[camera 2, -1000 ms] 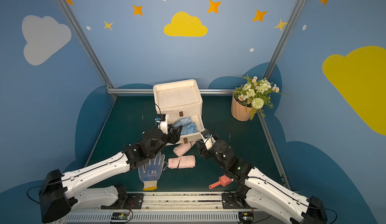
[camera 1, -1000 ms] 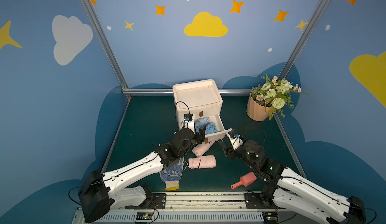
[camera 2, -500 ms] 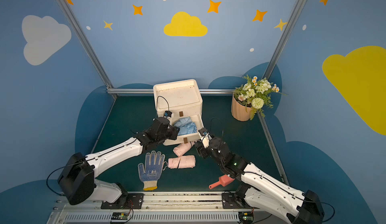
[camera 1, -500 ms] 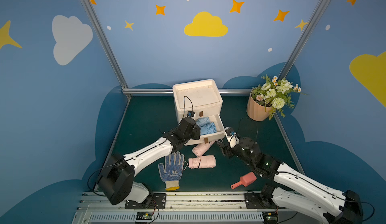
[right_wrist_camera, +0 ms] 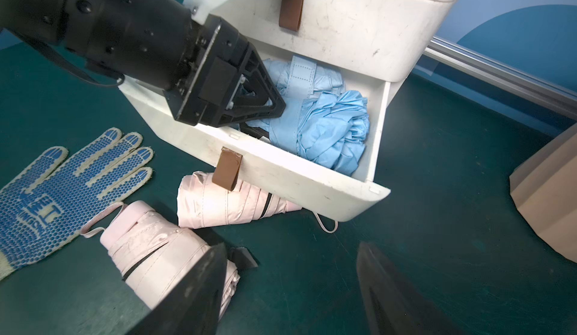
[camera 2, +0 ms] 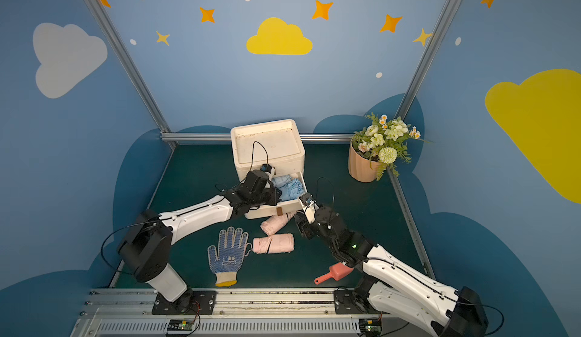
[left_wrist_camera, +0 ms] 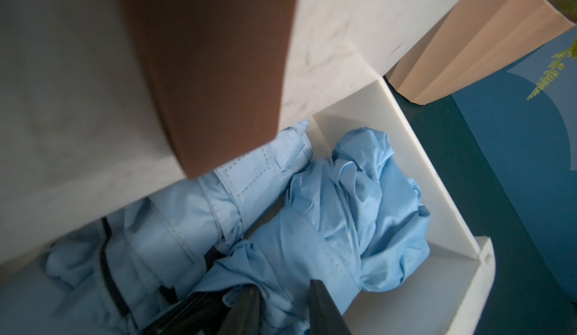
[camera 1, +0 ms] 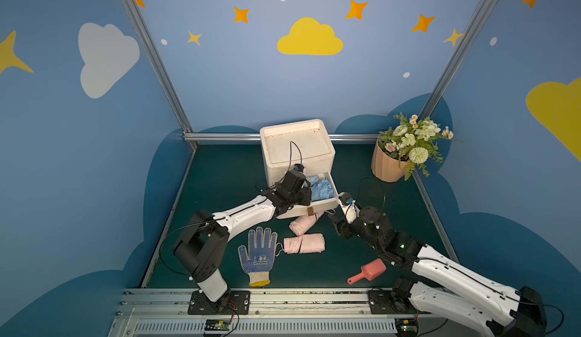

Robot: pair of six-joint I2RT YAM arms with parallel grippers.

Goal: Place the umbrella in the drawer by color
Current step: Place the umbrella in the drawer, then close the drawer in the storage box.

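Note:
The white drawer (camera 1: 314,209) (right_wrist_camera: 281,174) stands pulled out of the white cabinet (camera 1: 297,143). Two light-blue folded umbrellas (camera 1: 320,189) (left_wrist_camera: 343,208) (right_wrist_camera: 327,124) lie in it. My left gripper (camera 1: 306,194) (camera 2: 276,195) (left_wrist_camera: 284,289) (right_wrist_camera: 274,107) reaches into the drawer, shut on blue umbrella fabric. One pink umbrella (camera 1: 306,224) (right_wrist_camera: 231,205) lies partly under the drawer front, another pink umbrella (camera 1: 304,243) (right_wrist_camera: 150,239) lies nearer the rail. My right gripper (camera 1: 337,227) (camera 2: 300,225) (right_wrist_camera: 293,246) hangs open just right of the pink ones, with only mat between its fingers.
A blue-dotted work glove (camera 1: 257,253) (right_wrist_camera: 62,186) lies left of the pink umbrellas. A pink scoop (camera 1: 367,272) lies by the right arm near the front rail. A flower pot (camera 1: 388,165) stands at the back right. A brown strap handle (left_wrist_camera: 212,68) hangs close above the left wrist camera.
My left gripper has moved from the drawer's front edge into the drawer and closed on the blue fabric. The right gripper has barely shifted.

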